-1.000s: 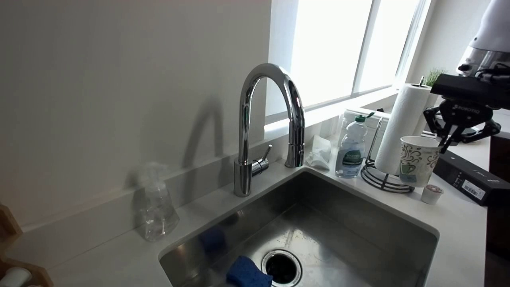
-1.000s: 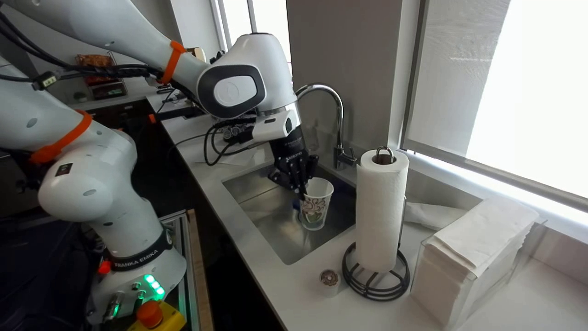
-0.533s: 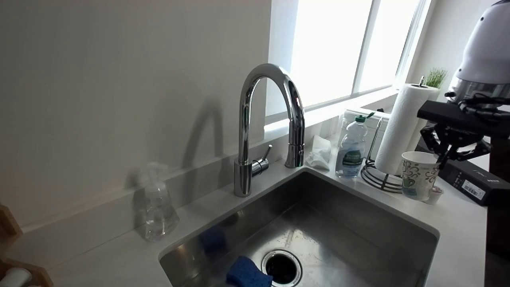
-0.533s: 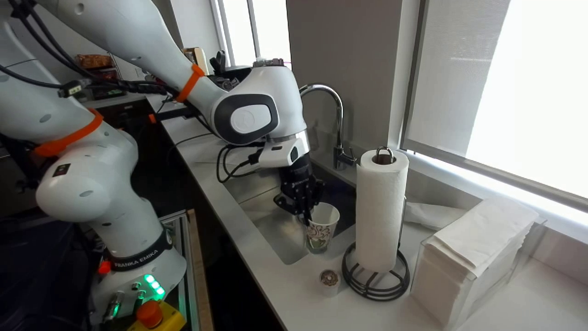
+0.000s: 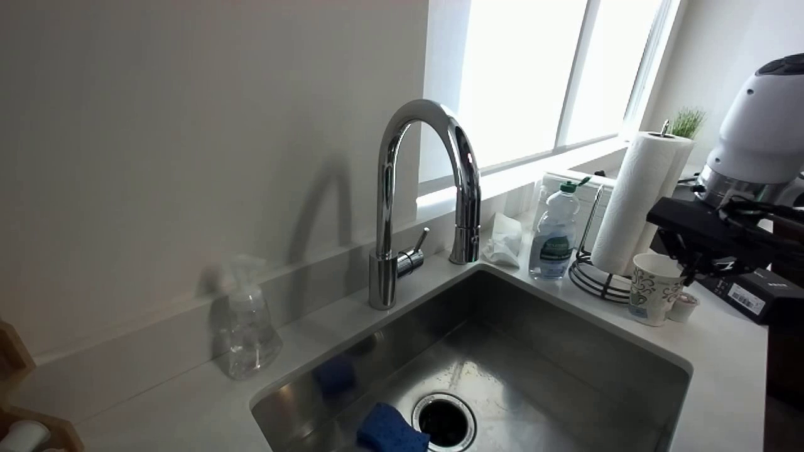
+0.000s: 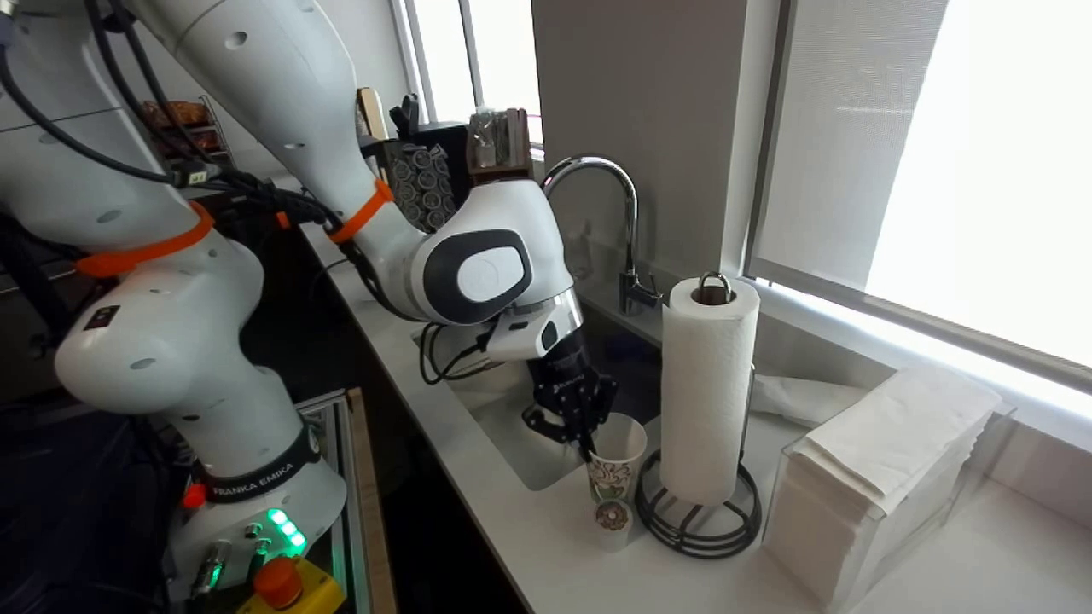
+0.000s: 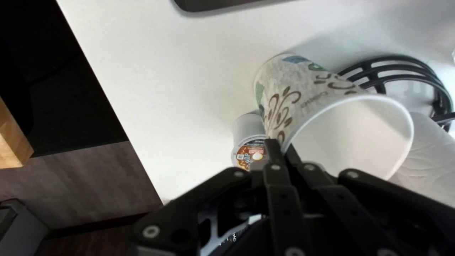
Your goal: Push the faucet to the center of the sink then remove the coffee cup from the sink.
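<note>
Fingers (image 7: 273,151) pinch cup (image 7: 302,83) @ rim; drain (image 5: 443,422) only in an ext. view.

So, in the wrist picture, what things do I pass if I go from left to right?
Light-brown wooden piece at the left edge → small white cylindrical pod with a doughnut picture on top → tapered white paper cup with brown swirls → round black wire stand.

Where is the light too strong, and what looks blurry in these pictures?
In both exterior views, windows partly burn out to white; in an exterior view, glare lies on the sink floor; in the wrist view, near parts of the gripper look soft, the coffee cup sharper.
</note>
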Motion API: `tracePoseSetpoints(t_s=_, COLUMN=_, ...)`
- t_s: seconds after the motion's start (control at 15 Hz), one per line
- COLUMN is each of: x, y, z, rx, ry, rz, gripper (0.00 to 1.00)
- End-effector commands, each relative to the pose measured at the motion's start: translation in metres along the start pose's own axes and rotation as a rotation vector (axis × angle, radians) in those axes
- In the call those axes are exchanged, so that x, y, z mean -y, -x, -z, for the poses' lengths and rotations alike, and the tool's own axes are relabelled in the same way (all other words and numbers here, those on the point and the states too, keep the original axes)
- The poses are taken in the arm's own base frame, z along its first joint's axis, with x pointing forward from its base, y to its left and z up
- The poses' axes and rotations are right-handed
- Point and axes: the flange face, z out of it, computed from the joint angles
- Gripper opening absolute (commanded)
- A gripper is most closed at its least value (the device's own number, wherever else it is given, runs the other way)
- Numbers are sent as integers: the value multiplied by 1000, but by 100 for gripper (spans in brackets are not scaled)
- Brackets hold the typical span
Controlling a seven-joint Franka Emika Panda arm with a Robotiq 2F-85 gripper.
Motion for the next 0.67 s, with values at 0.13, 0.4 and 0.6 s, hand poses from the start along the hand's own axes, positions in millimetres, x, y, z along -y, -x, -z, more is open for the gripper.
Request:
tracePoseSetpoints(t_s=0.13, x=-10, y=4, z=-18, rx=-1, ry=-60, rz=-26, gripper=1)
tracePoseSetpoints(t_s=0.4, x=-10, y=6, z=-13, rx=12, ry=-117, rz=-28, gripper=43)
tracePoseSetpoints(t_s=0.6, x=-3, y=12, z=-6, rx=40, ry=-163, rz=-22, gripper=66)
